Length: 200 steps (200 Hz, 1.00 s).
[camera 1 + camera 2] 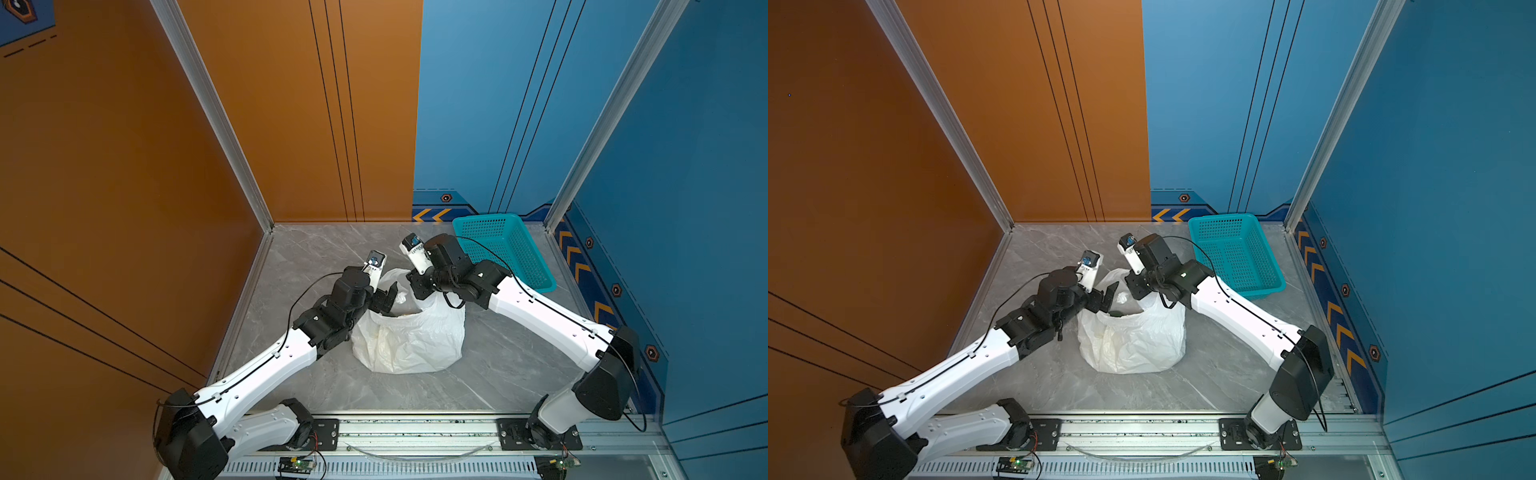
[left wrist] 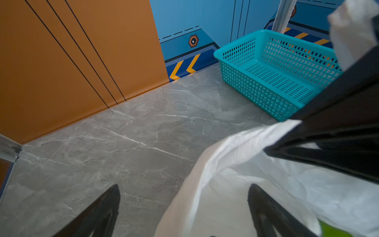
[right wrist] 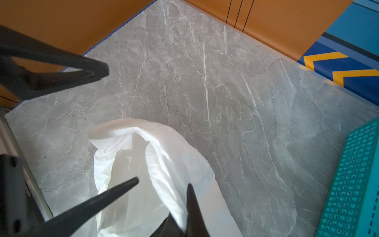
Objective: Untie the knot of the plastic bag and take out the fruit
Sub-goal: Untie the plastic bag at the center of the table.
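There are two grippers, one on each arm. The left gripper (image 1: pixel 388 296) is wide open and has hold of nothing. In the left wrist view its two black fingers (image 2: pixel 98 213) stand far apart. The edge of the bag lies between them, so one finger is over the bare table and the other is over the bag. The right gripper (image 1: pixel 417 286) is pinched tight on the far edge of the plastic bag (image 1: pixel 411 345) and holds that edge up. Both grippers are close together over the far side of the bag.

There is one plastic bag. It sits in the middle of the table (image 1: pixel 498 357). It is white, thin and crinkly, and light shines through it. Its mouth is open at the top. A small scrunched white lump (image 1: pixel 401 297) of plastic sits between the two grippers. I cannot tell if it is a knot.

The fruit (image 2: pixel 333 230) is inside the bag, so it cannot be counted. Only a little shows. There is a bright green patch in the left wrist view and a dark green bit (image 1: pixel 1117 314) in a top view.

There is one basket (image 1: pixel 498 245). It is teal with lots of little holes. It sits in the far right corner of the table, apart from the bag.
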Available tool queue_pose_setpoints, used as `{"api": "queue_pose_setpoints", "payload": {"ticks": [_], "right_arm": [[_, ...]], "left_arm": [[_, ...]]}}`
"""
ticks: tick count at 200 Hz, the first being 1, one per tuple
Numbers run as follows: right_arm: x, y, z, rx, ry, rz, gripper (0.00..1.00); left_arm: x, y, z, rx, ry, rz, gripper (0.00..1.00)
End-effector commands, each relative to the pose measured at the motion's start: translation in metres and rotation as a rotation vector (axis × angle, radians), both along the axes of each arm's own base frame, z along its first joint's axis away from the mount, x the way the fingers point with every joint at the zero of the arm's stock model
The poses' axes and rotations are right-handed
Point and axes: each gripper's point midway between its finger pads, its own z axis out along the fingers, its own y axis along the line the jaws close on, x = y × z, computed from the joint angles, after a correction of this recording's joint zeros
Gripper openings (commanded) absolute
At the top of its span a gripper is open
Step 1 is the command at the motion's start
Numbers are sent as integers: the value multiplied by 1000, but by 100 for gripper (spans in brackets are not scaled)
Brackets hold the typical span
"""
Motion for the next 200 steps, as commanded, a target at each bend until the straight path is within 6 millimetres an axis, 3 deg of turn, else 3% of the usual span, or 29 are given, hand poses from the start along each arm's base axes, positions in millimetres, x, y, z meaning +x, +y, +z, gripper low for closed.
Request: {"api": "queue_pose_setpoints", "payload": {"ticks": [1,22,38,62,90,120,137,156,160,170,187,200], "right_arm": [[-5,9,14,27,-17,46,0],[-6,9,18,35,-22,49,0],[-7,7,23,43,-33,48,0],[-5,-1,31,53,-46,36,0],[2,-13,35,69,-45,12,0],[11,-19,33,75,-41,-1,0],[13,-16,29,73,-35,2,0],[18,-13,23,61,-27,-4,0],[29,-22,21,58,-23,-36,0],[35,-23,15,49,-2,-47,0],[39,-25,6,15,47,-53,0],[36,-29,6,-13,66,-53,22]], "left_arm": [[14,-18,2,8,-17,-70,98],[26,-28,-11,35,11,-88,98],[35,-22,-30,89,34,-47,98],[50,20,-53,180,72,146,98],[51,69,-79,235,158,286,98],[46,92,-96,252,214,349,100],[45,89,-95,217,223,331,88],[42,80,-89,176,233,290,61],[42,77,-86,162,231,278,56],[35,71,-86,149,255,245,42],[27,58,-78,99,266,201,28],[20,53,-71,56,275,192,22]]}}
